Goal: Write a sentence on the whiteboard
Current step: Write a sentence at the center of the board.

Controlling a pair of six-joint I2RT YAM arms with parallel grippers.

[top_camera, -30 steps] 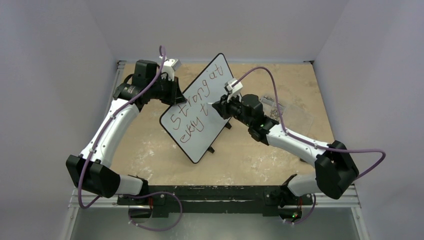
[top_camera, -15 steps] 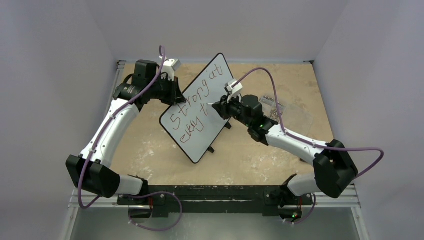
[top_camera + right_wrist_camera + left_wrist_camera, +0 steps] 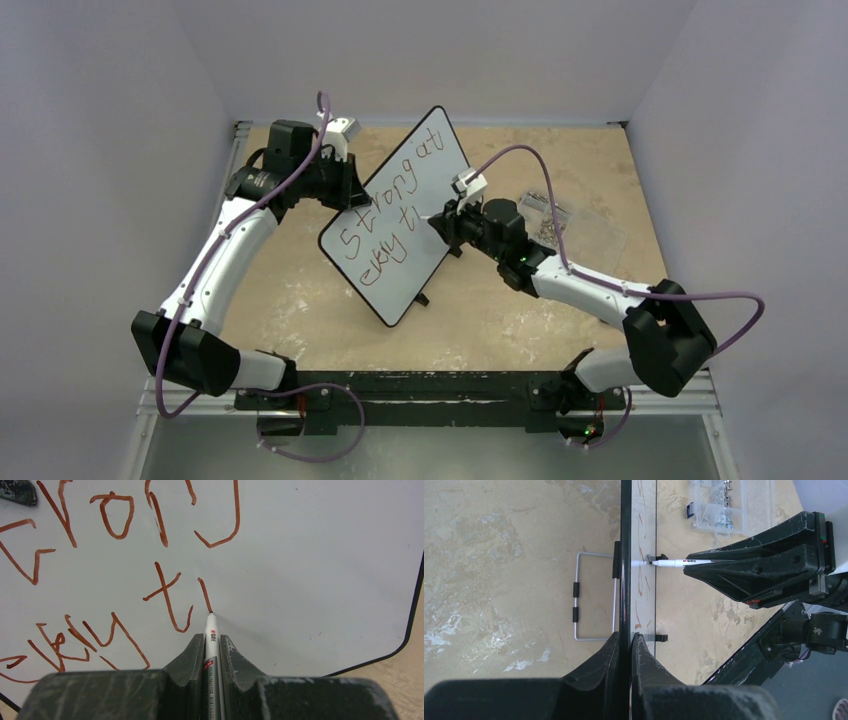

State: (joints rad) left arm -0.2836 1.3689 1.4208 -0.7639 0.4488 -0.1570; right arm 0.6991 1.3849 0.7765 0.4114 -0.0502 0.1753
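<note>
The whiteboard (image 3: 430, 175) stands tilted on the table's middle; it shows edge-on in the left wrist view (image 3: 625, 555) and fills the right wrist view (image 3: 310, 555). The sentence (image 3: 385, 205) runs in reddish-brown slanted lines, also in the right wrist view (image 3: 115, 515). My left gripper (image 3: 625, 642) is shut on the board's black rim at its upper left edge (image 3: 350, 185). My right gripper (image 3: 212, 642) is shut on a red-and-white marker (image 3: 211, 635), its tip touching the board at the end of a short fresh stroke (image 3: 204, 594) right of a "t". The marker also shows in the left wrist view (image 3: 689, 561).
A clear plastic box of metal bits (image 3: 545, 215) lies on the table right of the board, behind my right arm; it also shows in the left wrist view (image 3: 729, 505). The board's wire stand (image 3: 594, 597) and black feet (image 3: 421, 298) rest on the tan tabletop.
My right gripper has moved down the board with the marker, drawing a short new stroke after the "t". The left gripper and the board have not moved.
</note>
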